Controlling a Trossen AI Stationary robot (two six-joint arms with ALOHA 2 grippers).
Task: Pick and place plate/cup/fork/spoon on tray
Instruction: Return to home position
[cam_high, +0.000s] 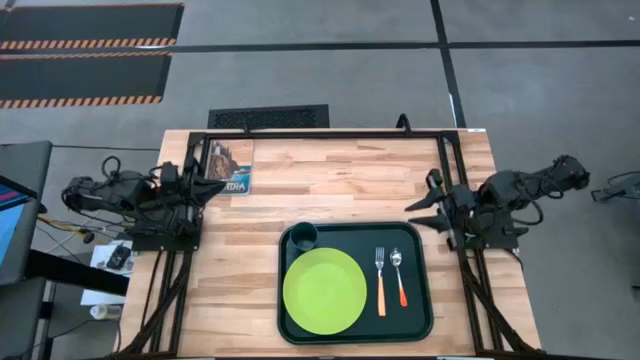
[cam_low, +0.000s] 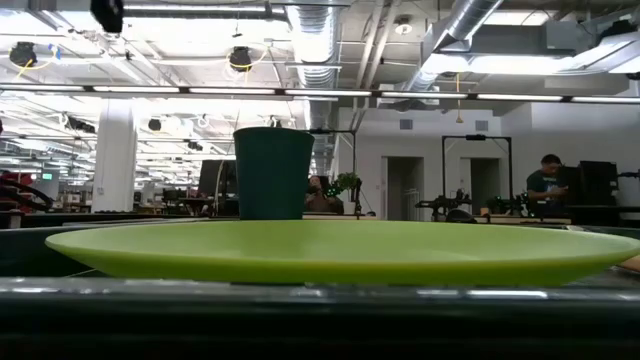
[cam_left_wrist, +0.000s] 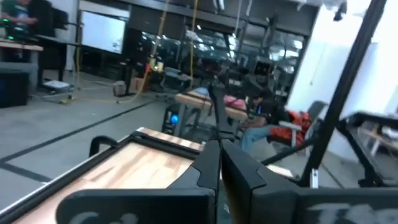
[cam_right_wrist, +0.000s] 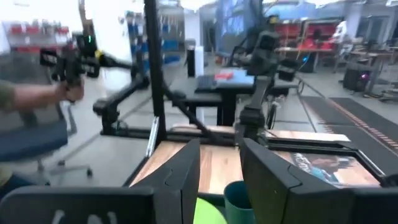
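The dark green tray (cam_high: 420, 300) lies at the table's near middle. On it rest the lime-green plate (cam_high: 324, 291), the teal cup (cam_high: 304, 236) standing upright in the tray's far left corner, and the fork (cam_high: 380, 281) and the spoon (cam_high: 399, 276) side by side at the right. The low view shows the plate (cam_low: 340, 250) and the cup (cam_low: 273, 172) behind the tray rim (cam_low: 320, 300). My left gripper (cam_high: 214, 187) is shut and empty over the table's left edge. My right gripper (cam_high: 424, 213) is open and empty, just right of the tray's far right corner.
A printed booklet (cam_high: 232, 165) lies at the table's far left, close to my left gripper. A black frame (cam_high: 320, 134) runs along the table's far edge and sides. Bare wood shows between the booklet and the tray. People show in the room behind (cam_low: 545, 180).
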